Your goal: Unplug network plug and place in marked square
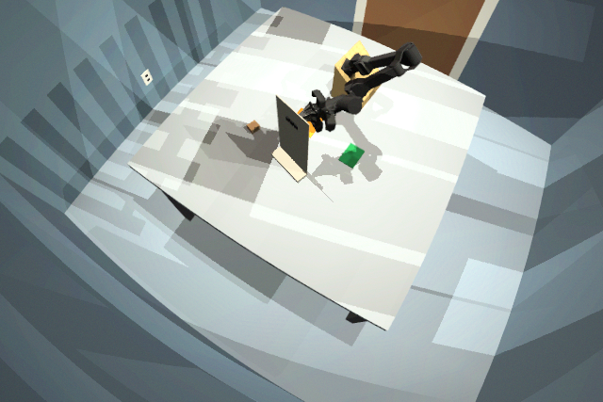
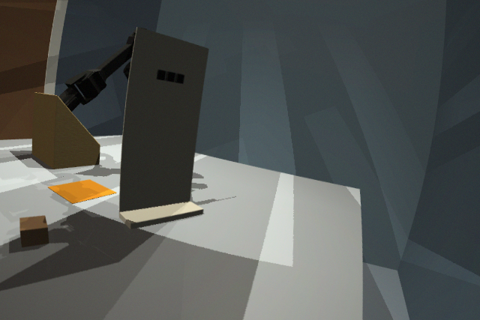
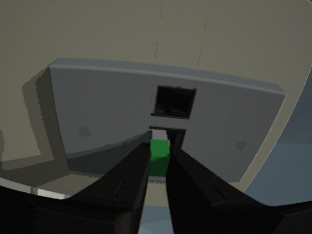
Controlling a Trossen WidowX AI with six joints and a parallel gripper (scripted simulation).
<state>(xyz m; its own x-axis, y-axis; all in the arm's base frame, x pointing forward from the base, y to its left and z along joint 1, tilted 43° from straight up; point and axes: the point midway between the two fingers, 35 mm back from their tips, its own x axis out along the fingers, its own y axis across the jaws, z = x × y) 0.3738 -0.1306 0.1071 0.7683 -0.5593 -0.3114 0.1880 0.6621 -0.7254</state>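
The upright panel (image 1: 293, 142) (image 2: 160, 134) stands on a pale foot. In the wrist view, the grey socket plate (image 3: 107, 102) shows dark openings. The green plug (image 3: 160, 151) has its grey front end at the opening below the top one; how deep it sits cannot be told. My gripper (image 3: 157, 152) (image 1: 308, 118) is shut on the plug, one dark finger on each side. The plug's thin tab is not clearly visible. A flat orange square (image 2: 82, 191) (image 1: 311, 130) lies on the table near the panel. A green square (image 1: 351, 155) lies on the table to the right of the panel.
A small brown block (image 1: 252, 126) (image 2: 34, 233) lies on the table to the left of the panel. A yellowish wooden stand (image 1: 339, 81) (image 2: 55, 134) is under the arm's base. The panel's pale foot (image 1: 289, 164) (image 2: 163, 214) juts out from its lower edge at the back.
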